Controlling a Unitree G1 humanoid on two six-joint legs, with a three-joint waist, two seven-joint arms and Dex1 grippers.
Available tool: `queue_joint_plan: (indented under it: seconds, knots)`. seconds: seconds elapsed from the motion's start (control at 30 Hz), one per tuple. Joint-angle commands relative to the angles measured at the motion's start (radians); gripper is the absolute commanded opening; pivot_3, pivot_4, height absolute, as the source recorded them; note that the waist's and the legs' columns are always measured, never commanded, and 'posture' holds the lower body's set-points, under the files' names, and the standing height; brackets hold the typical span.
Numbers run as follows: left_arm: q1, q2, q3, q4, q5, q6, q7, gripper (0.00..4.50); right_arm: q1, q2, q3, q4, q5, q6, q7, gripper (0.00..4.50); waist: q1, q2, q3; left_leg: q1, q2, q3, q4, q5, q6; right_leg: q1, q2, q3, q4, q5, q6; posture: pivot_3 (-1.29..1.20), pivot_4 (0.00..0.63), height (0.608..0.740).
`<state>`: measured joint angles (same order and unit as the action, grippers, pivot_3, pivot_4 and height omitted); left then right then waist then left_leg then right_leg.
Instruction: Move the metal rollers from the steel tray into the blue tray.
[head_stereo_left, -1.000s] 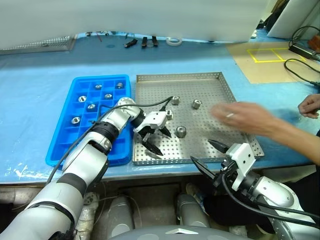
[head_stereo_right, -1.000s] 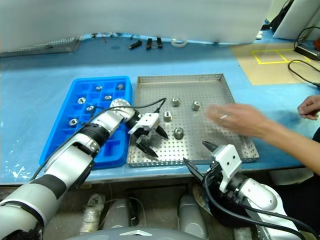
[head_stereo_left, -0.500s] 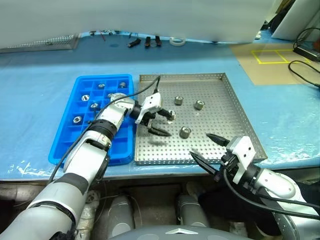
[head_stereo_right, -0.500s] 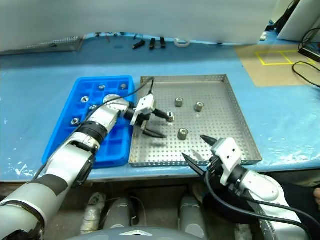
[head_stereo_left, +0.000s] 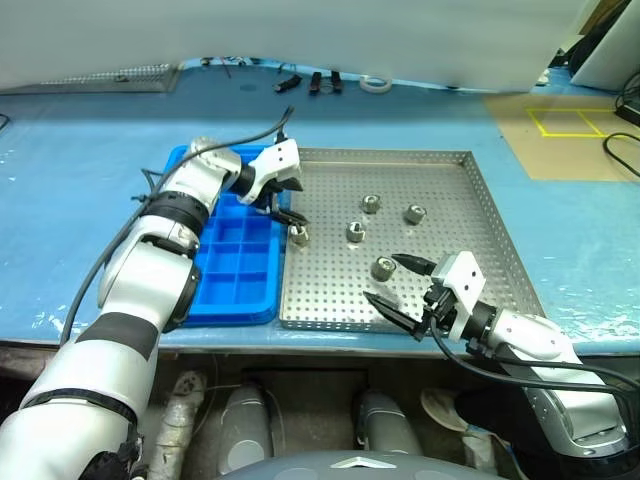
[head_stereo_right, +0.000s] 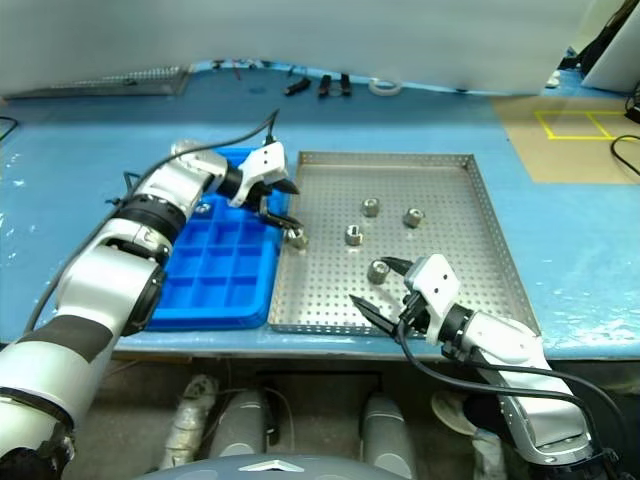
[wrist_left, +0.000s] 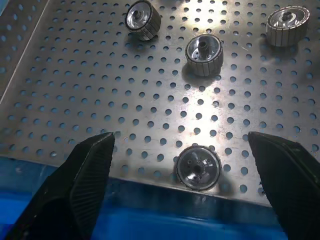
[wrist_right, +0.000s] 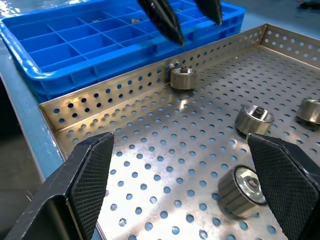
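The left gripper (head_stereo_left: 281, 203) hangs with its fingers apart and empty over the seam between the blue tray (head_stereo_left: 235, 300) and the steel tray (head_stereo_left: 460, 225), one roller (head_stereo_left: 299, 236) lying just at its 5 o'clock against the steel tray's left rim. The right gripper (head_stereo_left: 398, 283), also spread and holding nothing, sits over the near edge of the steel tray with a roller (head_stereo_left: 383, 268) between its fingers. Three more rollers (head_stereo_left: 371, 204) lie toward 12 o'clock of that one.

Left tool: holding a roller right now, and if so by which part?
Nothing held. The left tool is open above a roller lying by the steel tray rim next to the blue tray. The right tool is open and empty too.
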<state>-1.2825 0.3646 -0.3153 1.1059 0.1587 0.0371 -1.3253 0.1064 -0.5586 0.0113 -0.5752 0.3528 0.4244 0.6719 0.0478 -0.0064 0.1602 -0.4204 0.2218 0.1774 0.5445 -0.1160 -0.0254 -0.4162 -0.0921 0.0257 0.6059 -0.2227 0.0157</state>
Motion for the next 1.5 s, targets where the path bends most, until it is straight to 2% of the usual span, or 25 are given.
queue_joint_plan:
  seconds: [0.03, 0.23, 0.37, 0.6, 0.97, 1.13, 1.2, 1.3, 1.37, 1.5]
  knots:
    - [-0.019, -0.017, -0.056, 0.036, 0.068, -0.034, -0.033, 4.48, 0.004, 0.023, 0.015, -0.006, -0.015, -0.04, -0.018, 4.5, -0.002, 0.0, 0.0, 0.0, 0.0, 0.0, 0.0, 0.0, 0.0, 0.0, 0.0, 0.0, 0.0, 0.0, 0.0, -0.3, 0.15, 0.74]
    - [-0.05, -0.082, -0.066, 0.102, 0.1, 0.012, -0.056, 4.48, 0.052, 0.057, 0.04, -0.036, -0.04, -0.053, -0.06, 4.5, -0.006, 0.0, 0.0, 0.0, 0.0, 0.0, 0.0, 0.0, 0.0, -0.001, 0.0, 0.0, 0.0, 0.0, 0.0, -0.35, 0.15, 0.74]
    - [-0.06, -0.113, -0.08, 0.143, 0.141, 0.02, 0.001, 4.48, 0.077, 0.072, 0.041, -0.068, -0.045, -0.044, -0.095, 4.5, -0.009, 0.0, 0.0, 0.0, 0.0, 0.0, 0.0, 0.0, 0.0, -0.001, 0.0, 0.0, 0.0, 0.0, 0.0, -0.38, 0.15, 0.74]
    - [-0.043, -0.105, -0.112, 0.182, 0.213, 0.008, 0.046, 4.48, 0.1, 0.077, 0.045, -0.125, -0.04, -0.009, -0.135, 4.5, -0.018, 0.0, 0.0, 0.0, 0.0, 0.0, 0.0, 0.0, 0.0, -0.001, 0.001, 0.0, 0.0, 0.0, 0.0, -0.41, 0.15, 0.74]
    - [-0.03, -0.096, -0.115, 0.196, 0.247, 0.018, 0.055, 4.48, 0.114, 0.075, 0.032, -0.107, -0.041, -0.028, -0.139, 4.5, -0.043, 0.0, 0.0, 0.0, 0.001, 0.0, 0.0, 0.0, 0.0, -0.002, 0.001, 0.0, 0.0, 0.0, 0.0, -0.41, 0.15, 0.74]
    - [-0.027, -0.092, -0.111, 0.198, 0.257, 0.031, 0.091, 2.94, 0.111, 0.079, 0.044, -0.104, -0.048, -0.032, -0.145, 4.5, -0.053, -0.001, 0.0, 0.0, 0.001, 0.0, -0.001, 0.0, 0.0, -0.002, 0.001, 0.0, -0.001, 0.0, 0.0, -0.41, 0.15, 0.74]
    - [-0.023, -0.091, -0.108, 0.196, 0.254, 0.028, 0.077, 2.94, 0.104, 0.08, 0.047, -0.106, -0.047, -0.028, -0.148, 4.5, -0.057, -0.001, 0.0, 0.0, 0.001, 0.0, -0.001, 0.0, 0.0, -0.002, 0.001, 0.0, -0.001, 0.0, 0.0, -0.41, 0.15, 0.74]
    - [-0.019, -0.087, -0.106, 0.195, 0.254, 0.028, 0.077, 2.35, 0.093, 0.079, 0.046, -0.107, -0.045, -0.02, -0.148, 4.5, -0.059, -0.001, 0.0, 0.0, 0.001, 0.0, -0.001, 0.0, 0.0, -0.002, 0.001, 0.0, -0.001, 0.0, 0.0, -0.41, 0.15, 0.74]
    - [-0.017, -0.082, -0.106, 0.195, 0.258, 0.032, 0.088, 1.74, 0.083, 0.078, 0.045, -0.107, -0.042, -0.013, -0.148, 4.5, -0.06, -0.001, 0.0, 0.0, 0.001, 0.0, -0.001, 0.0, 0.0, -0.002, 0.001, 0.0, -0.001, 0.0, 0.0, -0.41, 0.15, 0.74]
    - [-0.007, -0.068, -0.095, 0.187, 0.243, 0.016, 0.05, 1.66, 0.064, 0.078, 0.048, -0.107, -0.038, 0.0, -0.148, 4.5, -0.061, -0.001, 0.0, 0.0, 0.001, 0.0, -0.001, 0.0, 0.0, -0.002, 0.001, 0.0, -0.001, 0.0, 0.0, -0.38, 0.15, 0.74]
